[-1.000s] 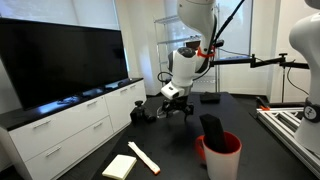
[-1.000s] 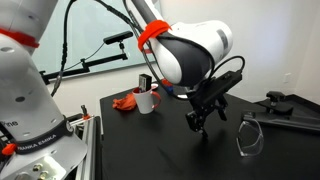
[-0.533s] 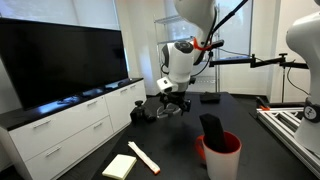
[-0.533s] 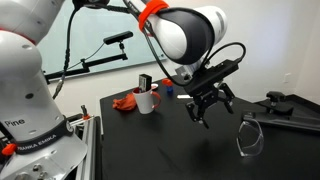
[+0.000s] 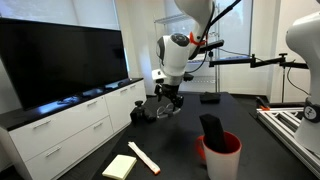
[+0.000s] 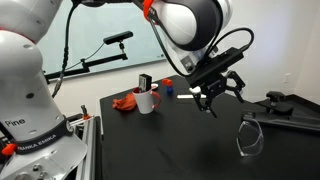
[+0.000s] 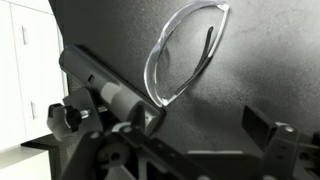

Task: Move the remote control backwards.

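In mug (image 6: 146, 103), upright black object (image 6: 145, 81), possibly the remote control; can't be confirmed.

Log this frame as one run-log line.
arm: above black table | end effector: open, empty | under wrist camera: clear safety glasses | remote control: not grasped, location unclear

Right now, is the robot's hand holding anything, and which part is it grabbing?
Nothing. The gripper hangs open above the black table, with nothing between its fingers. The clear glasses lie on the table below it, untouched.
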Controlling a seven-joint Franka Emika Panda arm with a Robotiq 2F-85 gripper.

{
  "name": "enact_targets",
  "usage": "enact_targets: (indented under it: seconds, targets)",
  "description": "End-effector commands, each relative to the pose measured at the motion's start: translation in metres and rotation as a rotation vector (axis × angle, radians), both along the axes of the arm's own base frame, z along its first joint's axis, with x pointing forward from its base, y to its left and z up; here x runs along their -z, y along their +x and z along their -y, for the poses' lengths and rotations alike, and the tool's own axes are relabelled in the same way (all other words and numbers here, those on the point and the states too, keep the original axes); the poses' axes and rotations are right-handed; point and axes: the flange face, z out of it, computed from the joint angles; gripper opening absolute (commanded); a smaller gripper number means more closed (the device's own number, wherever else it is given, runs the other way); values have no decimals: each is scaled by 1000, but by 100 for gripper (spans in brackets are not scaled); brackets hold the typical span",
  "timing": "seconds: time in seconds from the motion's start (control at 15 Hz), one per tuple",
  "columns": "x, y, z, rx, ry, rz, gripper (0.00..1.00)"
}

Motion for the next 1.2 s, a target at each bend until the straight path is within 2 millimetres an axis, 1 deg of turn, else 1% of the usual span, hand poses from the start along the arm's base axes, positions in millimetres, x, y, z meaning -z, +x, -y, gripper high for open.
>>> enact_targets:
  seconds: [0.0,0.13,0.2,0.4,1.13]
  targets:
    - [-31,5,-7,52,143,-19,100]
    - [-37,11,-12,73,159,13,100]
    - [-14,12,-6,48,28,65,100]
    - [-16,15,-10,61,37,81,100]
    - [-17,15,-9,66,38,83,100]
